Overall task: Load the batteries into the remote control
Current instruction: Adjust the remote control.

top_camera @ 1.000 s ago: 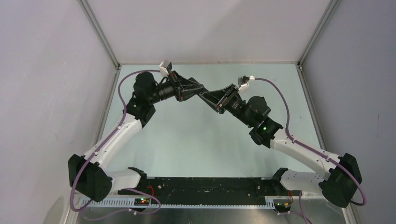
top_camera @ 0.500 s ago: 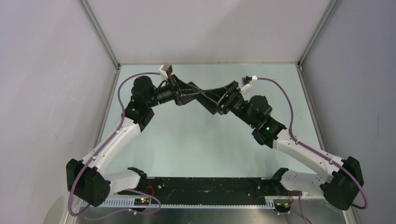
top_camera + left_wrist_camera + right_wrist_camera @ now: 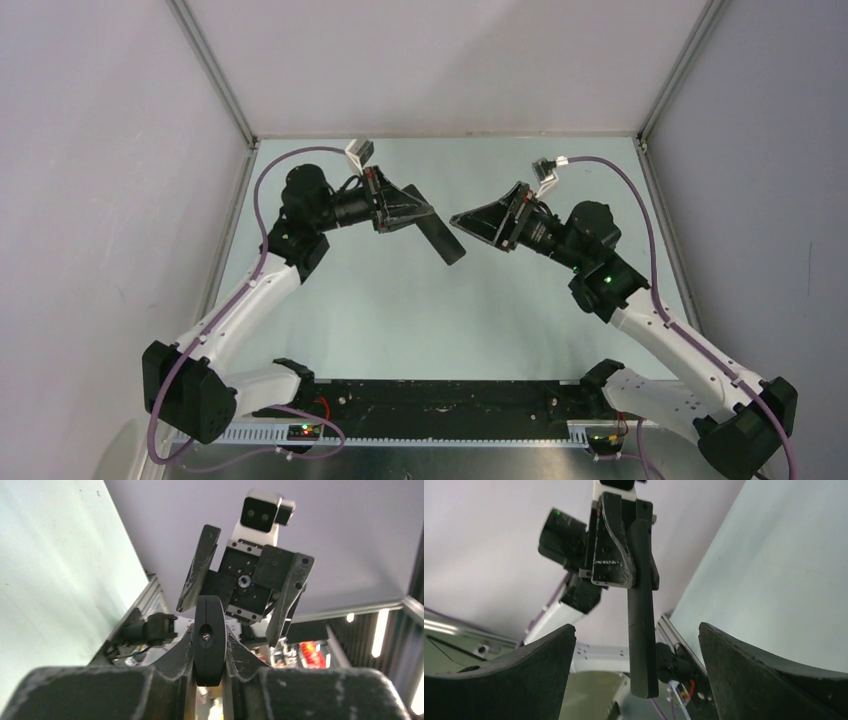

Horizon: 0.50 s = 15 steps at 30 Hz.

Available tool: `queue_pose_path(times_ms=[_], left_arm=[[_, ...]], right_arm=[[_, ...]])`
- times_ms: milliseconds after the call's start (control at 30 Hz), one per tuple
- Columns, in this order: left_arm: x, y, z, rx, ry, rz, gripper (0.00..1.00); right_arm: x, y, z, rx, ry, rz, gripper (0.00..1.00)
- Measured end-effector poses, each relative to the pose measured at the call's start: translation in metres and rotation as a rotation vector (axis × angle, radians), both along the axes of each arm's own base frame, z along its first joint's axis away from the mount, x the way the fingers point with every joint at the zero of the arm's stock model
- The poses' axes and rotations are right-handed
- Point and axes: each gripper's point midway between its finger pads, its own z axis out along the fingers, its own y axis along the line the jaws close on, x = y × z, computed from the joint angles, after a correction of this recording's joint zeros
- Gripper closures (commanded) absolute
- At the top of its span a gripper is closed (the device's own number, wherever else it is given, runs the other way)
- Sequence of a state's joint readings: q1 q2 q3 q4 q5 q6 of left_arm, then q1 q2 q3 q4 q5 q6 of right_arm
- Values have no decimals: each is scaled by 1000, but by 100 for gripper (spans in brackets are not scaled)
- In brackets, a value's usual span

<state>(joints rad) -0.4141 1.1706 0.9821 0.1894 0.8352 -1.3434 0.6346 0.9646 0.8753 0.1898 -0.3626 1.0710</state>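
Note:
The remote control point(image 3: 446, 241) is a slim black bar held up over the back of the table. My left gripper point(image 3: 420, 212) is shut on one end of it, and the rest juts out to the right and toward the front. In the left wrist view the remote control point(image 3: 209, 640) shows end-on, pinched between my fingers. My right gripper point(image 3: 464, 226) stands open just to the right of the bar's free end, apart from it. In the right wrist view the remote control point(image 3: 642, 630) hangs between my spread fingertips point(image 3: 555, 645), touching neither. The batteries are out of view.
The pale green table point(image 3: 400, 310) is boxed in by grey walls and aluminium corner posts point(image 3: 215, 75). The black base rail point(image 3: 440, 405) with both arm mounts runs along the near edge. Purple cables loop from each wrist.
My right gripper has opened, let go of the remote and drawn back to the right. The left gripper keeps its hold on the bar and has barely shifted.

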Motion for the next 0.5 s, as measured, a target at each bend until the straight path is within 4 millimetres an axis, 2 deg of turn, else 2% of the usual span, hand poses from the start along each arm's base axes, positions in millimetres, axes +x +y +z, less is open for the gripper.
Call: queue_pose_path(times_ms=[200, 400, 500], left_arm=[[-10, 0, -17, 87, -126, -79, 100], [-19, 0, -31, 133, -175, -147, 98], [-22, 1, -34, 140, -187, -169, 96]], right_arm=[[-19, 5, -29, -160, -65, 157, 14], [-25, 18, -61, -293, -102, 286, 34], [-31, 25, -76, -327, -107, 349, 38]])
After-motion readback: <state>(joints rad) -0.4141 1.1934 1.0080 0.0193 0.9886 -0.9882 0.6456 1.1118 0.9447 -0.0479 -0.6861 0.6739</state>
